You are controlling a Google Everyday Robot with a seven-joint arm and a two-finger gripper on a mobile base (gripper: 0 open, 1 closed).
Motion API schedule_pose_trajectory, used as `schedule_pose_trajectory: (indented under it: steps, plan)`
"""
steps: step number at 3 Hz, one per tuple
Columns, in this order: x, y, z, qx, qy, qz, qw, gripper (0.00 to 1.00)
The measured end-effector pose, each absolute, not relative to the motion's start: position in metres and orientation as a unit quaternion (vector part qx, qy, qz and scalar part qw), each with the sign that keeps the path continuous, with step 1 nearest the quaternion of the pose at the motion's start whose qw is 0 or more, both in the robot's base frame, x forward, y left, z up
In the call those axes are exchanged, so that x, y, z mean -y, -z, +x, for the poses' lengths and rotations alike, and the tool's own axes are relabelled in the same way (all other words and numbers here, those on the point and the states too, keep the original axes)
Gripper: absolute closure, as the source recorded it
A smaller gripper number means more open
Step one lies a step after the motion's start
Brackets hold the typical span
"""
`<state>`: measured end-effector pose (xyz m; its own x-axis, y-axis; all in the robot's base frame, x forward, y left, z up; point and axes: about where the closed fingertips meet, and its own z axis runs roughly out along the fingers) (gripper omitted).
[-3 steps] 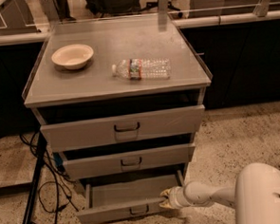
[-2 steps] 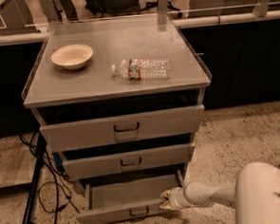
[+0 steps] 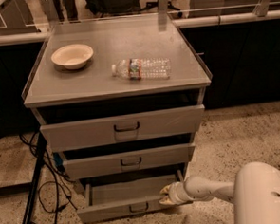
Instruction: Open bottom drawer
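One white arm (image 3: 209, 189) reaches in low from the right, roughly level above the floor, its gripper (image 3: 165, 197) against the right end of the bottom drawer (image 3: 103, 213); whether the claw is apart or together cannot be told. Three grey drawers stack in the cabinet: the top drawer (image 3: 84, 132) and the middle drawer (image 3: 96, 166) sit slightly ajar, and the bottom one is pulled out with its plain inside showing. One bowl (image 3: 72, 56) and, to its right, one plastic bottle (image 3: 142, 68) lying on its side rest on the cabinet top (image 3: 126, 36). Black cables (image 3: 49, 186) trail at the left over speckled floor (image 3: 236, 136).
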<state>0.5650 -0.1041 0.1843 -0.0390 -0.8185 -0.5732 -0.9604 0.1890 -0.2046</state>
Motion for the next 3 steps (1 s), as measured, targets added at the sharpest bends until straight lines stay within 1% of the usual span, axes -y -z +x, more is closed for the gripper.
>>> schedule_pose_trajectory:
  steps: [1, 2, 3]
  plan:
    - [0.1065, -0.1851, 0.5713, -0.711, -0.119, -0.625, 0.299, 1.0]
    - [0.1065, -0.1851, 0.5713, -0.711, -0.119, -0.625, 0.299, 0.81]
    - [0.1065, -0.1851, 0.5713, -0.711, -0.119, -0.625, 0.299, 0.57]
